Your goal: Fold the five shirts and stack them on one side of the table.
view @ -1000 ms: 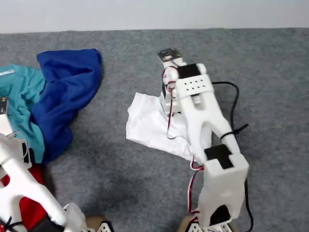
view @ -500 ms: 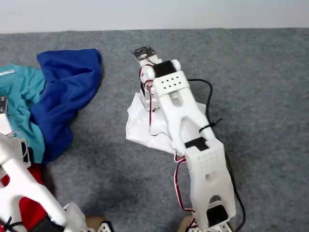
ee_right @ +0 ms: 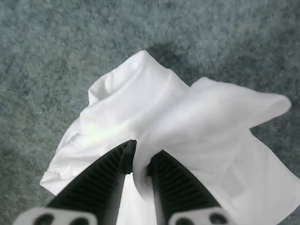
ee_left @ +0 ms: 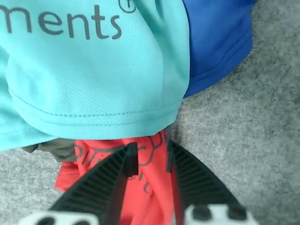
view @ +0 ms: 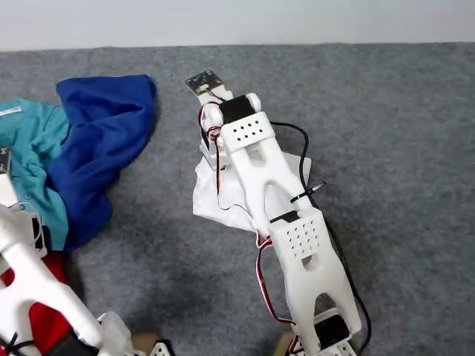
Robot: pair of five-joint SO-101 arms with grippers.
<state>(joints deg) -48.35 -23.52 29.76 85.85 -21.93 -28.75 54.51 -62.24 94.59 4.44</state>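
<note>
Counting 5 shirts: white shirt [ee_right: 117, 108] pinched by right fingers [ee_right: 103, 183], red shirt [ee_left: 150, 187] under left fingers [ee_left: 103, 183], teal shirt [ee_left: 93, 79], blue shirt [ee_left: 215, 37], dark olive shirt.

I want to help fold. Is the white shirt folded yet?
No. The white shirt lies crumpled, pinched by the right gripper.

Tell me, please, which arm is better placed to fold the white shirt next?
Right. The right gripper is shut on a fold of the white shirt at mid-table, so it could probably pull that fold across. The left gripper is off at the side, above the red shirt.
</note>
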